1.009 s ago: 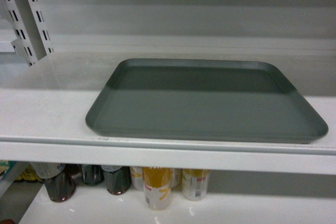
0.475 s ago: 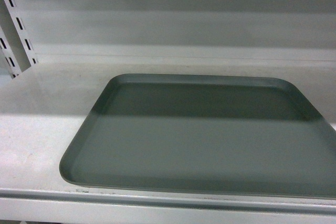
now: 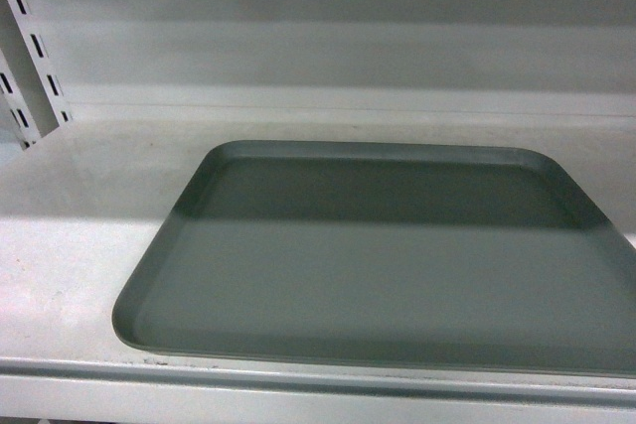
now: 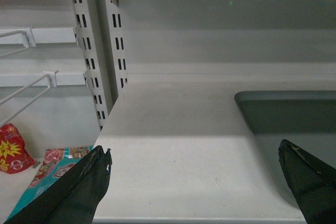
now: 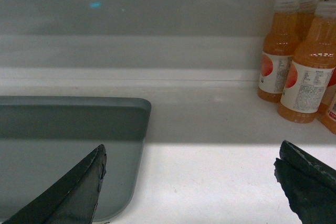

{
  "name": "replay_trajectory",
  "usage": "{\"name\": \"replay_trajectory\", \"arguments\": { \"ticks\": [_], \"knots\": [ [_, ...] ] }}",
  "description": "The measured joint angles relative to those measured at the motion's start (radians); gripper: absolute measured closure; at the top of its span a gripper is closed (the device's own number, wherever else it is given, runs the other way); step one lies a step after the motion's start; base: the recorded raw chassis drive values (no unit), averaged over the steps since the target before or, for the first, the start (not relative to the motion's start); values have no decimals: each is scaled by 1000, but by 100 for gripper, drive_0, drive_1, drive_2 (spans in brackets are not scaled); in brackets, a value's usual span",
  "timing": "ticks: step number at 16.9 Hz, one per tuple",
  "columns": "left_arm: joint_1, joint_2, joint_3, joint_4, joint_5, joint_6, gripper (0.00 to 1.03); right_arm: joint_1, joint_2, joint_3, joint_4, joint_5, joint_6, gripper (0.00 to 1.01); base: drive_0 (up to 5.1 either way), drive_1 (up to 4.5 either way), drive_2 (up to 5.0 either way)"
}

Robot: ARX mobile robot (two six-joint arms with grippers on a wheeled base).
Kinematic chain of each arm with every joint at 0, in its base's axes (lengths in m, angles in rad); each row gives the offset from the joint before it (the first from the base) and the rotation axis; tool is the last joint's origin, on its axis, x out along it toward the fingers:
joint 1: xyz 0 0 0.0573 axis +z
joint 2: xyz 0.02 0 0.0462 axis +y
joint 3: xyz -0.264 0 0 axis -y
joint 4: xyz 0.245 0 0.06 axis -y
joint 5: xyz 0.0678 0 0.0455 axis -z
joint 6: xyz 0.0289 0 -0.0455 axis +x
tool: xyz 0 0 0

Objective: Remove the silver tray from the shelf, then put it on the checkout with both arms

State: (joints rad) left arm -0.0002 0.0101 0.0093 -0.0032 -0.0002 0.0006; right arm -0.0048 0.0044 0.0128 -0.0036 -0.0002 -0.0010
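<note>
The silver tray [image 3: 383,250] lies flat on the shelf [image 3: 70,245], its near long edge close behind the shelf's lipped front, its far half in shadow and nothing resting in it. Neither arm shows in the head view, but each wrist camera looks out between a pair of widely parted black fingers. The left gripper [image 4: 202,182] stands spread over the bare shelf board with the tray's left rim [image 4: 247,116] running between its fingers, the right finger over the tray's inside. The right gripper [image 5: 191,182] is likewise spread and holds nothing, its left finger over the tray's surface and its right finger over the white board beyond the rounded far right corner [image 5: 142,106]. The tray looks like a stiff, thin metal sheet, so it should not sag if held at both short ends, and it is probably light for its span. Its smooth surface and low sloping rim look slippery and give the toothed jaws little to bite. The sensible hold is a pinch across the rim at the middle of each short side, matched left and right so the tray stays level. The orange juice bottles [image 5: 299,61] stand well apart to the right, but a wide swing of the tray could reach them. The checkout is not in view.
</note>
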Motion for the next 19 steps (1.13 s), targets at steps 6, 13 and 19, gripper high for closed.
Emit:
{"name": "replay_trajectory", "arguments": {
  "ticks": [6,13,19],
  "knots": [
    [-31,65,58,-171,-56,-17,5,10,7,6,-39,29,13,3,0,0,0],
    [-150,682,168,215,-45,-56,5,-23,761,91,556,-54,36,3,0,0,0],
    [-264,1410,369,663,-70,-99,5,42,1405,291,842,-70,-2,3,0,0,0]
  ]
}}
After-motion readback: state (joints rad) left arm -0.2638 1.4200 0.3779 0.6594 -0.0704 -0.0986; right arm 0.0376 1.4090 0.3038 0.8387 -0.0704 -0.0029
